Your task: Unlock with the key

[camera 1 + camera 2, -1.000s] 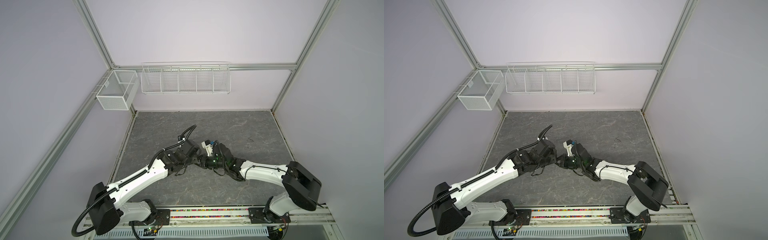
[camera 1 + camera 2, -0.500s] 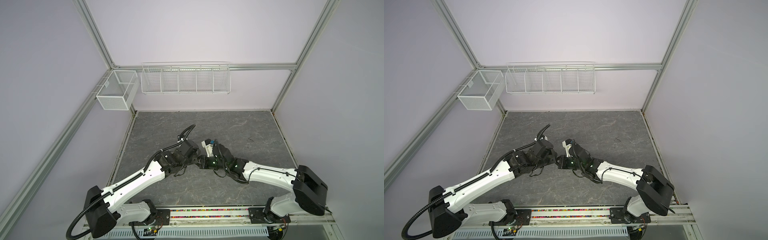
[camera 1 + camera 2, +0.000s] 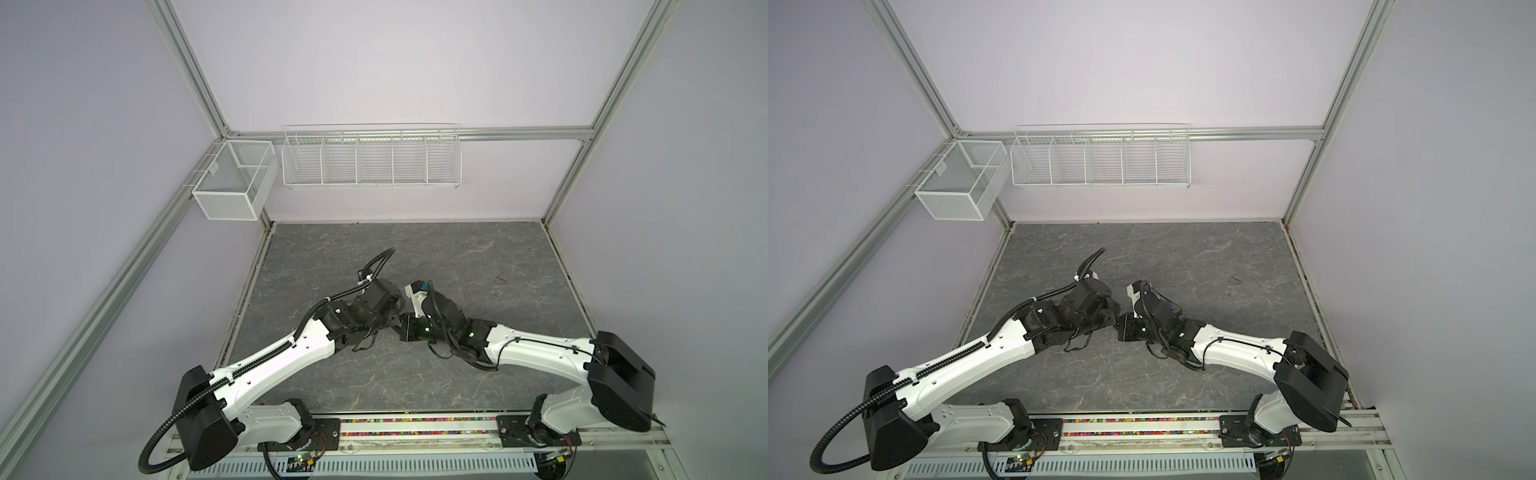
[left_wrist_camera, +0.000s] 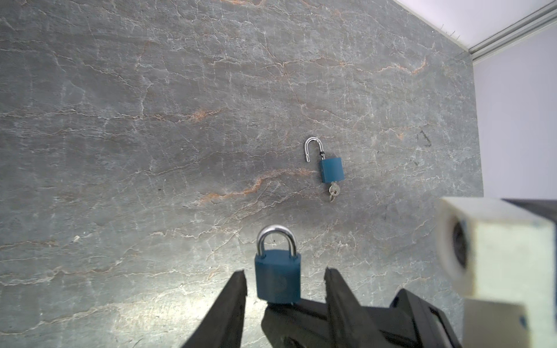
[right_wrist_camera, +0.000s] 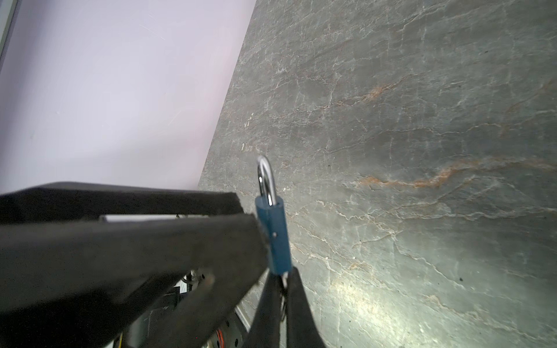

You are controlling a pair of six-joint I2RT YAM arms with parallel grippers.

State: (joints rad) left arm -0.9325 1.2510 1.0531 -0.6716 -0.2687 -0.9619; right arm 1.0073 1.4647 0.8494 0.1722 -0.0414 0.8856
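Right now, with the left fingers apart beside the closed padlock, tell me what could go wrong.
1. The left gripper is open, clear of the closed padlock; only the right gripper, shut on what looks like the key, supports it, so it may swivel or drop.
2. The shackle is closed; turning the key with the body unheld may just spin the lock.

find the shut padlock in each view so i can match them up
left wrist: shut padlock face-on between the fingers of the open left gripper, touching neither.
right wrist: edge-on at the tips of the right gripper, shut on its key.
top views: not visible in either; the wrists hide it.
shared landmark: dark scuff on the table, in both top views and the left wrist view.
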